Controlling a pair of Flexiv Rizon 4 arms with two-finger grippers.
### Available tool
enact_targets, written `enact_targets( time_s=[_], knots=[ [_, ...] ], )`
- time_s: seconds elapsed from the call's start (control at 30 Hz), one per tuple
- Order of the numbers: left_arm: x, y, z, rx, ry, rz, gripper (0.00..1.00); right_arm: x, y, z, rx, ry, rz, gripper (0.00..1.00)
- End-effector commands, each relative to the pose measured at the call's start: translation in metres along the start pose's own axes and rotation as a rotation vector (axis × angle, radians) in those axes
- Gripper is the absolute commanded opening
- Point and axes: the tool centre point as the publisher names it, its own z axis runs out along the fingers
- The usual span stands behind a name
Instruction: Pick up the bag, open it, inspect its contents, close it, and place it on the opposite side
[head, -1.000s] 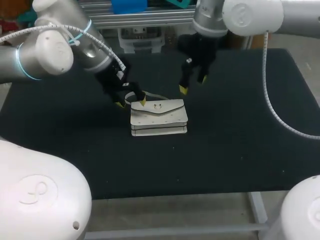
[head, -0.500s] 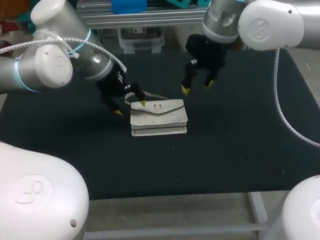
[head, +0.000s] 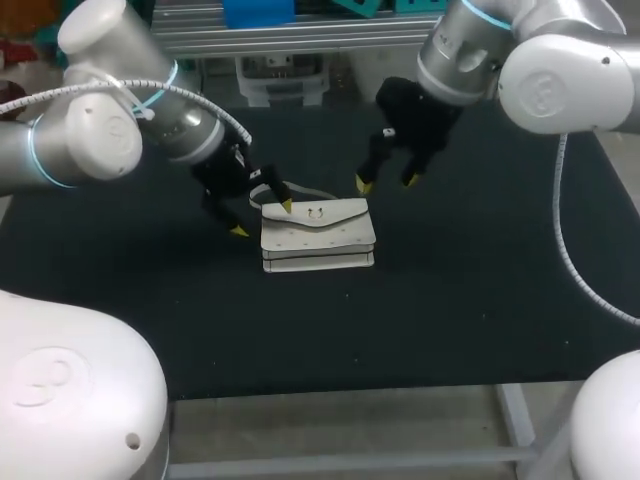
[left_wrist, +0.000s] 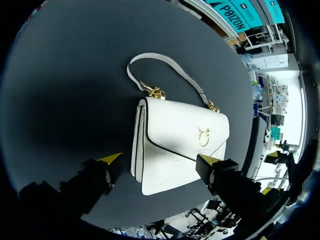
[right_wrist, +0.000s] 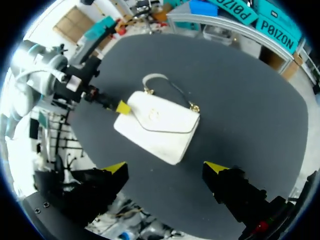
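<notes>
Near the middle of the dark surface (head: 450, 300) lay the white bag (head: 318, 235), front face up. Its flap was shut, and the gold clasp (head: 316, 212) sat at the flap's centre. The strap (head: 300, 190) lay in a loop on the surface behind the bag, fixed to the bag's rear edge by gold links.

Left claw (head: 263, 218): open. It hung over the bag's left end. One yellow tip stood at the rear left corner, close to the strap's link. The other tip stood over the surface just left of the bag. In the left wrist view the left claw (left_wrist: 159, 160) straddled the bag (left_wrist: 175, 145). One tip was clear of the bag's side and the other was at the flap's edge near the clasp (left_wrist: 203, 136). Contact at that edge could not be confirmed. The strap (left_wrist: 170, 61) curved away ahead of the fingers.

Right claw (head: 386, 183): open and holding nothing. It hung behind the bag's right end, apart from it. In the right wrist view the right claw (right_wrist: 165, 167) had its tips spread wide, with the bag (right_wrist: 160, 125) ahead of them and free of both. The same view showed one yellow tip of the left claw at the bag's corner, beside the strap (right_wrist: 156, 76).
</notes>
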Motion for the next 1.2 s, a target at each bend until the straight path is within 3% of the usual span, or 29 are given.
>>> enact_targets(
  time_s=[0.03,0.1,0.37,0.5,0.53,0.67,1.13,1.2],
  knots=[
    [-0.006,-0.010,0.017,-0.034,0.058,-0.156,1.00,-0.011,0.010,0.016,0.060,0.225,0.107,1.00],
    [-0.006,-0.011,0.018,-0.067,0.082,-0.166,1.00,-0.011,0.011,0.019,0.069,0.242,0.144,1.00],
    [-0.006,-0.015,0.018,-0.057,0.160,-0.199,1.00,-0.017,0.011,0.033,0.104,0.368,0.316,1.00],
    [-0.005,-0.014,0.017,-0.054,0.179,-0.194,1.00,-0.016,0.011,0.035,0.100,0.361,0.338,1.00],
    [-0.004,-0.012,0.017,-0.055,0.203,-0.161,1.00,-0.014,0.008,0.040,0.052,0.370,0.367,1.00],
    [-0.003,-0.010,0.018,-0.052,0.241,-0.104,1.00,-0.015,0.005,0.054,0.015,0.396,0.423,1.00],
    [-0.002,-0.008,0.025,-0.062,0.293,-0.010,1.00,-0.027,0.008,0.087,-0.026,0.519,0.536,1.00],
    [-0.003,-0.010,0.024,-0.064,0.300,-0.010,0.92,-0.027,0.010,0.090,-0.034,0.541,0.541,1.00]
  ],
)
